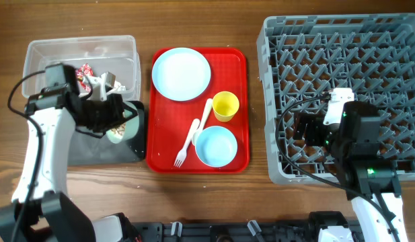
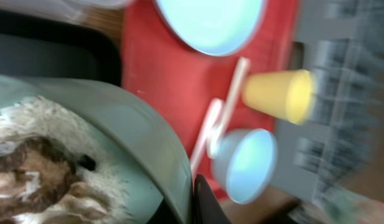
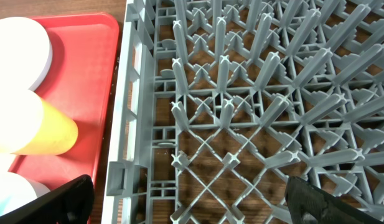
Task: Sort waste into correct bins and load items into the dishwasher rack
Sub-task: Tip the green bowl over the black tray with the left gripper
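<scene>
Wooden table point(image 1: 261, 202): left pincer point(image 1: 115, 113) grips green bowl point(image 2: 123, 130) over black tray point(image 1: 93, 149); right pincer point(image 3: 193, 200) open.

Table point(image 1: 207, 202) was grainy wood, rack point(image 1: 270, 87) looked like matt grey plastic, tray point(image 1: 164, 128) glossy red plastic, tub point(image 1: 79, 44) clear, smooth plastic.

Robot lab workbench dressed up as a kitchen clean-up scene. Seen from above, two robot arms, the left arm point(image 1: 39, 141) and right arm point(image 1: 358, 131), cables trailing, reach over a plain wooden table point(image 1: 207, 202). On it sit canteen-style props: a red serving tray point(image 1: 231, 67), a grey dishwasher rack point(image 1: 271, 101), a clear tub point(image 1: 79, 40) and a black tray point(image 1: 93, 151).
</scene>
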### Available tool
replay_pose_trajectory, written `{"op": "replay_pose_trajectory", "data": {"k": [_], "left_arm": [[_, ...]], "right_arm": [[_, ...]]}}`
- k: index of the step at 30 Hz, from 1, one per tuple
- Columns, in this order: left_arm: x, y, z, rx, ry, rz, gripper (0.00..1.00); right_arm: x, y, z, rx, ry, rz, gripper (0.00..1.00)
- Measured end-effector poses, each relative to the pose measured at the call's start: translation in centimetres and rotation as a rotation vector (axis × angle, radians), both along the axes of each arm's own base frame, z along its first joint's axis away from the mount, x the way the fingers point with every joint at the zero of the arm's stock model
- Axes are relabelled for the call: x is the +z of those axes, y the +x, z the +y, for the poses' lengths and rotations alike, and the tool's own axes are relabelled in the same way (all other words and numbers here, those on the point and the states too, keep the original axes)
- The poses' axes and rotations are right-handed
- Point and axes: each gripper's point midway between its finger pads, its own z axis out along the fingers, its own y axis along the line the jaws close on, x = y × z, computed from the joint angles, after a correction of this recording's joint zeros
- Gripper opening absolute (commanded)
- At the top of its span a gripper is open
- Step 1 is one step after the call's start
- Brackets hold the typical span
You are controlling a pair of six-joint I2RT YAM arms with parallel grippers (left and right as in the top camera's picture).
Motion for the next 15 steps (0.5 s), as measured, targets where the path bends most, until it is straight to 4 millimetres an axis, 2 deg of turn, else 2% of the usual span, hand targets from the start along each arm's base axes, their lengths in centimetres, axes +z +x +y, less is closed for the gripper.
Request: {"op": "replay_pose_trajectory", "data": {"k": [4, 10, 15], "left_arm": [[-1.5, -0.9, 1.2, 0.036, -0.238, 0.013, 0.04], [-2.3, -0.8, 3.1, 0.214, -0.584, 0.113, 0.04], [-0.7, 0.1, 3.6, 0.293, -0.77, 0.092, 0.04]], "right_arm": [[0.0, 0.0, 0.0, 0.0, 0.0, 0.0, 1.0], [0.0, 0.0, 0.0, 0.0, 0.0, 0.0, 1.0], [0.0, 0.0, 0.0, 0.0, 0.0, 0.0, 1.0]]}}
